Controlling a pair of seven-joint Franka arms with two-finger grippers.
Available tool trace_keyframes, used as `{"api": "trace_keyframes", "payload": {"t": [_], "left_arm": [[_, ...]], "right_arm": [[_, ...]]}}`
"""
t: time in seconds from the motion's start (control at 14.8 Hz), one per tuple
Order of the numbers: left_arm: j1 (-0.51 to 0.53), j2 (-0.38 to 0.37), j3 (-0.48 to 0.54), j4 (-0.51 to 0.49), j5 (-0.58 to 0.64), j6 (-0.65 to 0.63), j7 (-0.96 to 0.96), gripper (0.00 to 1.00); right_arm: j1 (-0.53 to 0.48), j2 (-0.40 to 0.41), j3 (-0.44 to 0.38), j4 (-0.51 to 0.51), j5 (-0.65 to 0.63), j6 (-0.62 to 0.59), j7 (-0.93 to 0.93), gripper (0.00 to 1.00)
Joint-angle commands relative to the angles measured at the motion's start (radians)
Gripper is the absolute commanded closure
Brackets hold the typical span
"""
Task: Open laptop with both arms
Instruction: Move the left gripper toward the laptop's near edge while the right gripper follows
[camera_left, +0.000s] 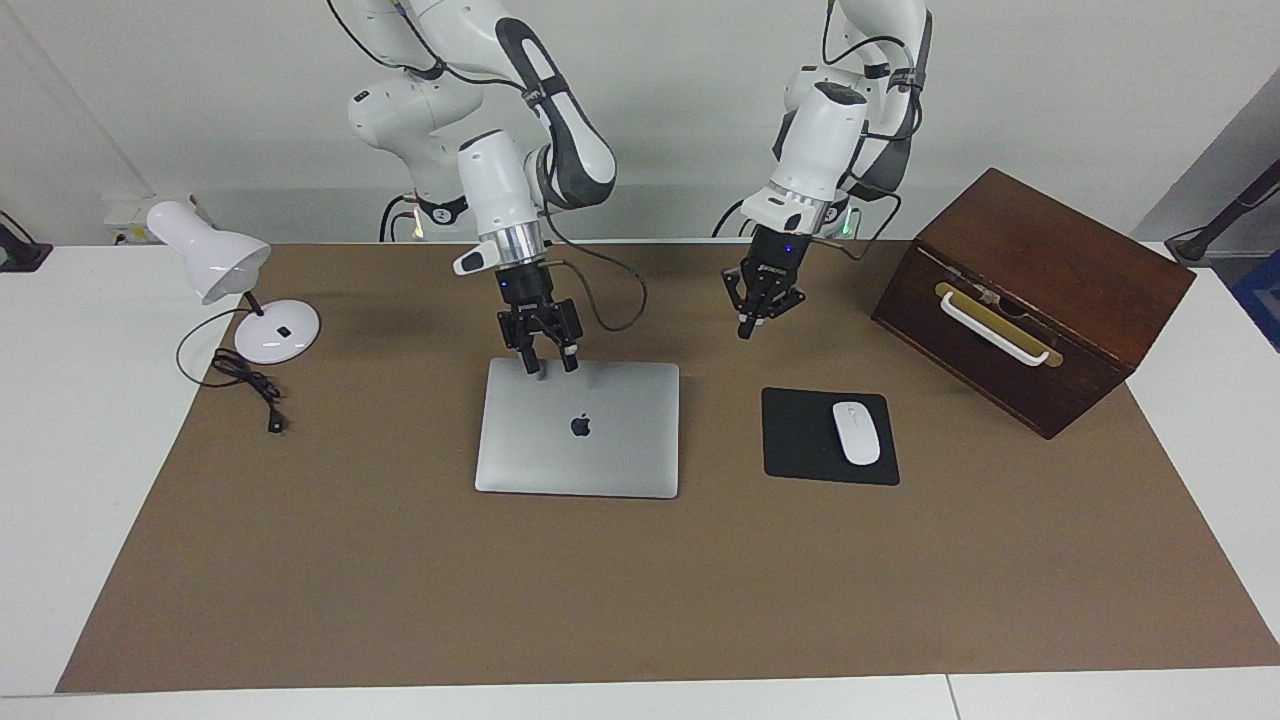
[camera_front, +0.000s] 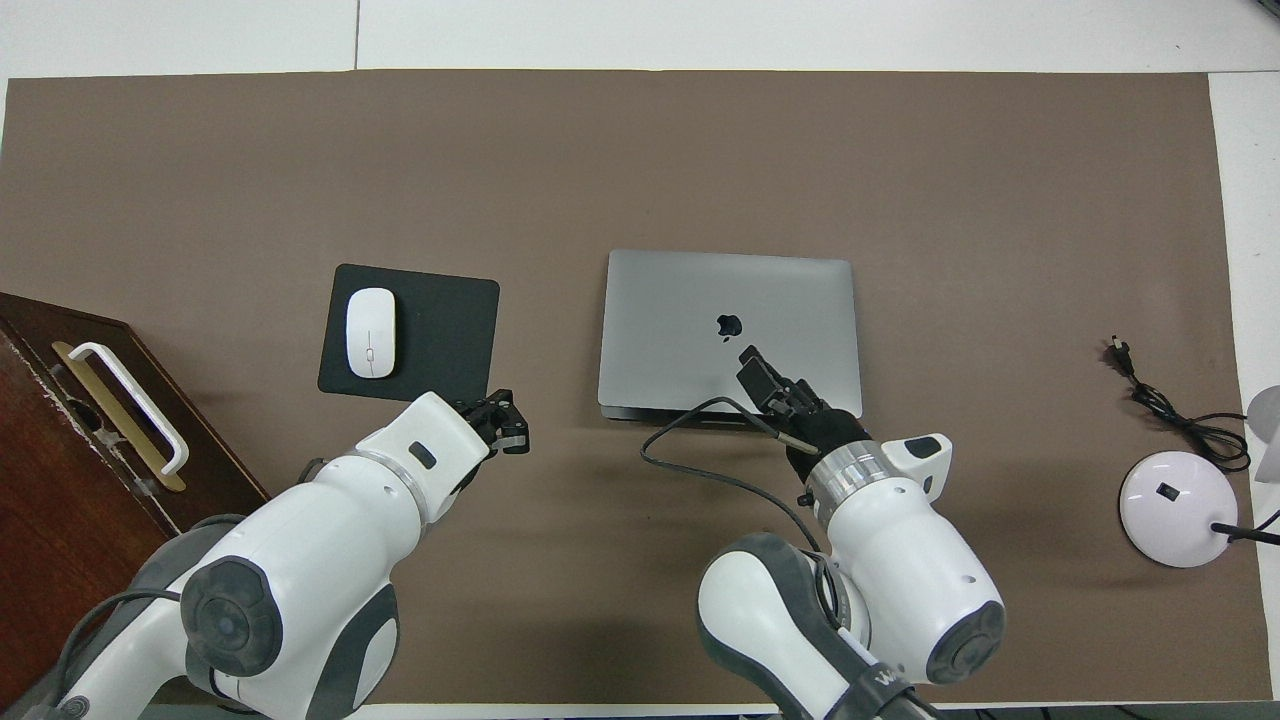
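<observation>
The silver-grey laptop (camera_left: 600, 450) (camera_front: 690, 300) lies closed and flat in the middle of the brown mat, apple logo up. My right gripper (camera_left: 551, 365) (camera_front: 757, 372) stands open, pointing down, its fingertips at the laptop's edge nearest the robots, toward the right arm's end. They do not touch the lid. My left gripper (camera_left: 744, 331) (camera_front: 512, 432) is shut on nothing and hangs over bare mat between the laptop and the black mouse pad (camera_left: 800, 440).
A white mouse (camera_left: 856, 432) lies on the mouse pad. A dark wooden box (camera_left: 1050, 290) with a white handle stands at the left arm's end. A white desk lamp (camera_left: 225, 265) and its loose black cable (camera_left: 250, 385) sit at the right arm's end.
</observation>
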Motion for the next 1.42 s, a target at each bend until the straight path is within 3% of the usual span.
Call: {"api": "trace_keyframes", "payload": {"t": [0.0, 0.54, 1.15, 1.35], "left_arm": [[-0.018, -0.016, -0.007, -0.075, -0.012, 0.098, -0.005, 1.00], [-0.056, 0.100, -0.008, -0.103, -0.012, 0.279, -0.004, 1.00], [-0.116, 0.222, -0.008, -0.094, -0.006, 0.428, 0.031, 1.00], [-0.151, 0.295, -0.008, -0.094, -0.006, 0.553, 0.035, 1.00]], "right_arm": [[0.062, -0.005, -0.007, 0.001, 0.129, 0.056, 0.015, 0.01], [0.185, -0.014, -0.008, 0.015, 0.353, 0.091, 0.015, 0.01], [0.153, 0.018, -0.008, 0.038, 0.344, 0.085, -0.002, 0.01], [0.141, 0.038, -0.008, 0.047, 0.342, 0.084, -0.048, 0.01]]}}
